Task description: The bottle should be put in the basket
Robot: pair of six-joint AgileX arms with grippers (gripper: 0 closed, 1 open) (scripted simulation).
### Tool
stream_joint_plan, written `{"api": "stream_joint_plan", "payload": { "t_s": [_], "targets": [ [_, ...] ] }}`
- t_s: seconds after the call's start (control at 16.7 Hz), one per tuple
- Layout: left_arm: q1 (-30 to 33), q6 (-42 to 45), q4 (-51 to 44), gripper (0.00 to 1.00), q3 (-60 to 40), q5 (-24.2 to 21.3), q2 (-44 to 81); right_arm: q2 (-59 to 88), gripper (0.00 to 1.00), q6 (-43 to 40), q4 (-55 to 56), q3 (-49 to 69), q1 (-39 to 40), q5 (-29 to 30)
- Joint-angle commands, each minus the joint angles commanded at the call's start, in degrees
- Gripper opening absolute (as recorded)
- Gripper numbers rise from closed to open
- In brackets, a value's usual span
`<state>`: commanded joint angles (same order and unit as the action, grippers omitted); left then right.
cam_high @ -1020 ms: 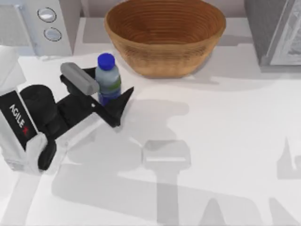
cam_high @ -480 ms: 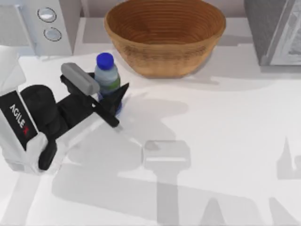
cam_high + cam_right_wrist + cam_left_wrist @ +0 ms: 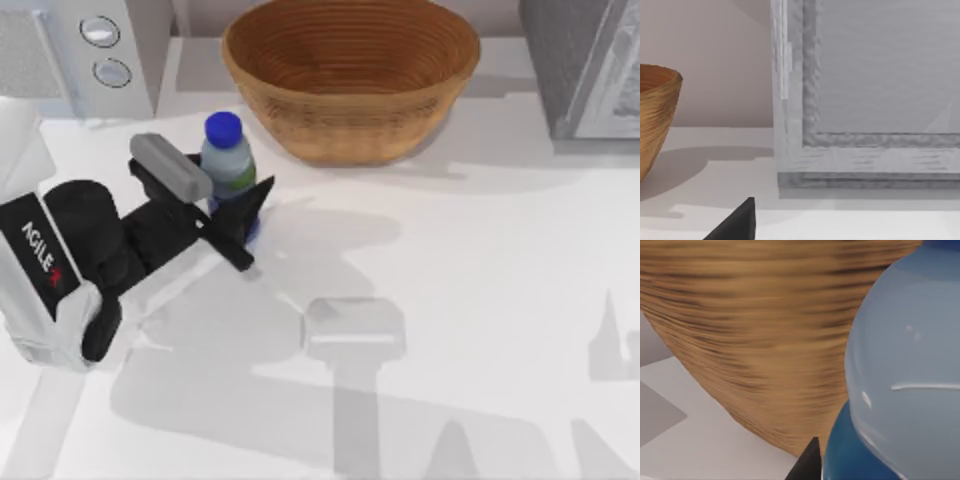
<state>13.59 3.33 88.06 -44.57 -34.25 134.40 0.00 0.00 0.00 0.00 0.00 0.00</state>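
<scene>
The bottle, with a blue cap and a green-and-blue label, stands upright on the white table, left of and in front of the basket. My left gripper is shut on the bottle's blue lower body, one dark finger on either side. In the left wrist view the bottle is very close, with the basket's woven wall right behind it. The right wrist view has the basket at a distance and a dark corner of my right gripper.
A white appliance with two round knobs stands at the back left. A grey framed cabinet stands at the back right, close in the right wrist view. Open table lies in front and to the right.
The left gripper's fingers have closed onto the bottle's lower body. The bottle has shifted slightly to the left. Over the last half second nothing has visibly moved.
</scene>
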Motion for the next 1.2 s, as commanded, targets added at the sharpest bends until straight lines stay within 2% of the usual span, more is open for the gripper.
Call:
{"api": "stream_joint_plan", "payload": {
  "t_s": [0.3,0.48,0.9,1.08,1.2],
  "targets": [
    [-0.97,0.25,-1.03,0.0,1.5,-1.3,-2.22,0.0,1.0,0.0,0.0,0.0,0.0,0.0],
    [-4.32,0.57,-4.2,0.0,6.04,-4.82,-9.49,0.0,1.0,0.0,0.0,0.0,0.0,0.0],
    [-16.09,1.2,-14.27,0.0,20.64,-15.39,-34.91,0.0,1.0,0.0,0.0,0.0,0.0,0.0],
    [-19.26,1.44,-17.0,0.0,24.69,-18.51,-40.73,0.0,1.0,0.0,0.0,0.0,0.0,0.0],
    [-19.78,1.5,-17.44,0.0,25.36,-19.06,-41.58,0.0,1.0,0.0,0.0,0.0,0.0,0.0]
  ]
}}
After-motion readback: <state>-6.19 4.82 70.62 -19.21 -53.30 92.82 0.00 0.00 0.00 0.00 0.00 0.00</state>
